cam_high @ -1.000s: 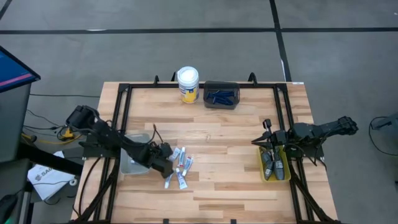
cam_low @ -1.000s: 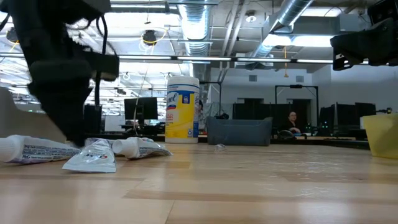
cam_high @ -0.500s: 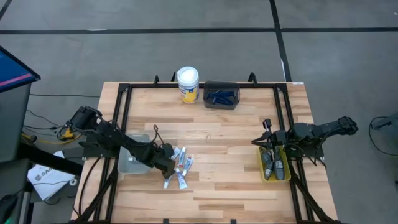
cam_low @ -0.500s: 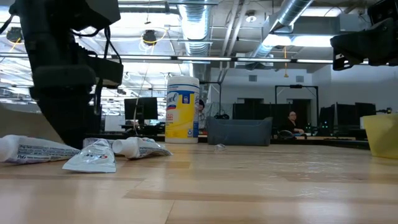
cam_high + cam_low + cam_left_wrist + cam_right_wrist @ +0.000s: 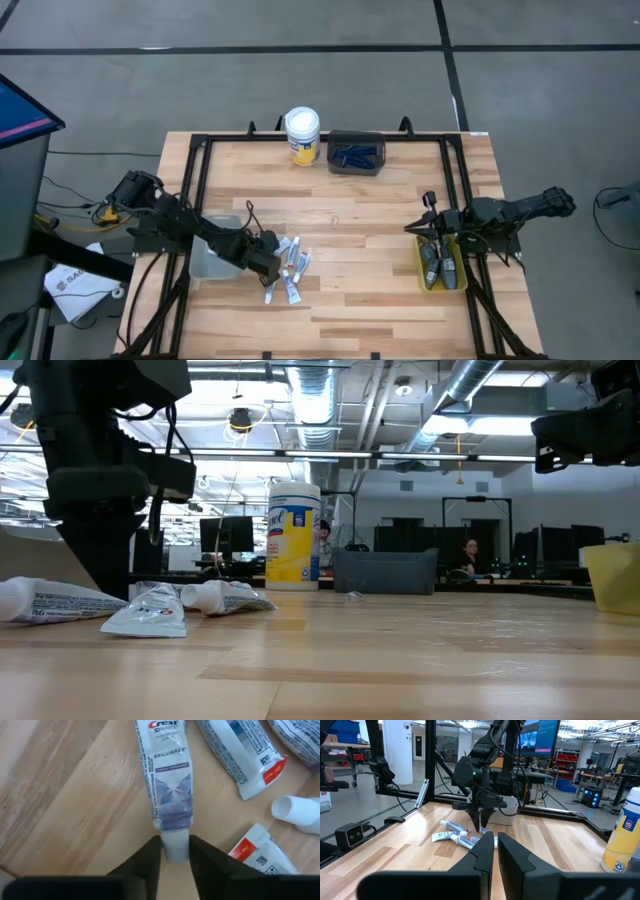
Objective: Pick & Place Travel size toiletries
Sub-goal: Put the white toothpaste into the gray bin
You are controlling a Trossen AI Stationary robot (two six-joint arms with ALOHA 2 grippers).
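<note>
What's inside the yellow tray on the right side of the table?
The yellow tray holds several dark grey oblong pods. The right claw hangs over its far end and covers that part, so an exact count isn't possible.

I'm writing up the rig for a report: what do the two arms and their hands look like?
Both arms are dark, nearly black, built from jointed segments. The left hand ends in two flat, dark, tapering fingers; the right hand has the same blocky dark fingers. From the right wrist view, the left arm shows a small green light on its wrist housing and black cables looping along it. No markings are legible.
</note>
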